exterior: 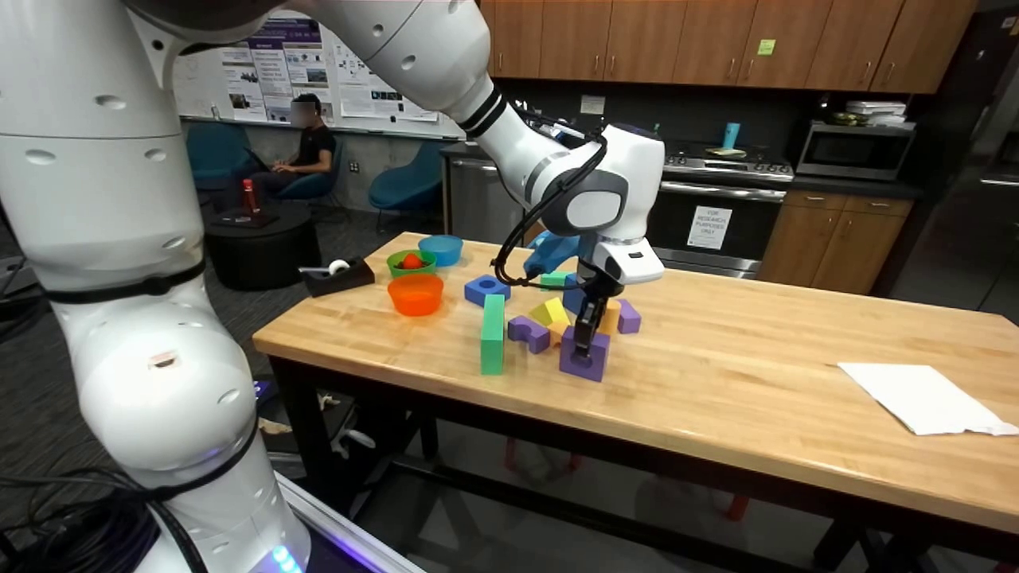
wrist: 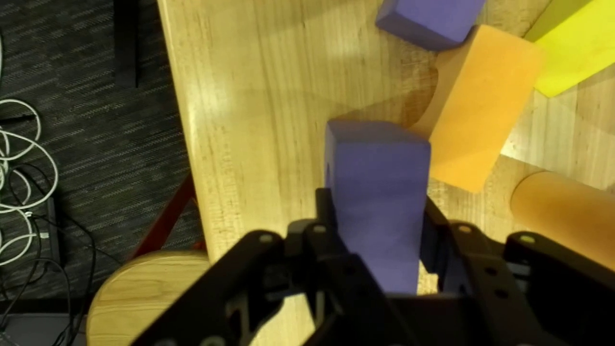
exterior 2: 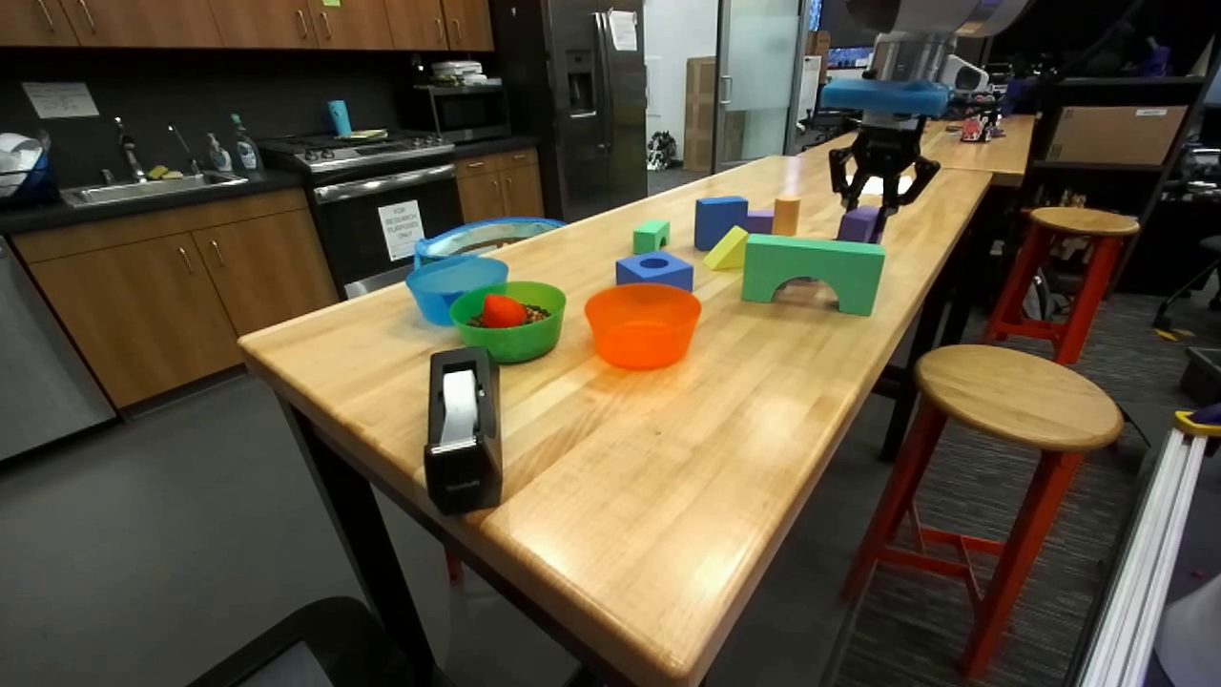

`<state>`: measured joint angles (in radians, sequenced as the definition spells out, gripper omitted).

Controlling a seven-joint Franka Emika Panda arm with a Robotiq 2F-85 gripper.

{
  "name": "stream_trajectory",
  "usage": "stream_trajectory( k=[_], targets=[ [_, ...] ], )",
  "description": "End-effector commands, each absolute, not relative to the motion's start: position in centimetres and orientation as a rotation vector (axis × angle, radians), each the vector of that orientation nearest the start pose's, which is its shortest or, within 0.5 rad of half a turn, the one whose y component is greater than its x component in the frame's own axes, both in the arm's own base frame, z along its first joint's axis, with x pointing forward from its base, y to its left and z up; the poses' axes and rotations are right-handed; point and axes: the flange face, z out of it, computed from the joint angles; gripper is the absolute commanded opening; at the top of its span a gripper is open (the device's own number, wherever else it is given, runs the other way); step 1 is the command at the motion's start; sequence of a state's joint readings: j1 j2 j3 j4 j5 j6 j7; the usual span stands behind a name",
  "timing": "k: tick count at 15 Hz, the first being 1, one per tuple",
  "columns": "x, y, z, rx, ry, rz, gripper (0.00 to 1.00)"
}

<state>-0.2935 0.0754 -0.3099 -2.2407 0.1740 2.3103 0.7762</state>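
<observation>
- My pincer [wrist: 377, 206] is clamped on a purple block [wrist: 382, 178], gripping it from both sides.
- In an exterior view, I have it toward the near edge of the table [exterior: 716, 350].
- Left of it: a purple notched block [exterior: 529, 337], then a green arch [exterior: 492, 334].
- On its far side, an orange cylinder [exterior: 611, 318].
</observation>
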Motion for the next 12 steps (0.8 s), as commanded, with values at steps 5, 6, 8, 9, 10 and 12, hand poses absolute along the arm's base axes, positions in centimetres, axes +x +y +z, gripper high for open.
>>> stream_trajectory(
  k=[5, 6, 8, 9, 10, 12],
  targets=[
    [42.2, -28.4, 37.2, -2.376, 1.952, 0.014, 0.16],
    [41.9, -28.0, 37.9, -2.408, 1.914, 0.012, 0.16],
    [41.3, -26.8, 39.4, -2.487, 1.797, 0.001, 0.16],
    [41.1, -26.0, 40.1, -2.538, 1.732, -0.028, 0.16],
    [40.9, -25.5, 40.8, -2.588, 1.662, -0.050, 0.16],
    [40.3, -24.0, 42.0, -2.690, 1.520, -0.092, 0.16]
  ],
)
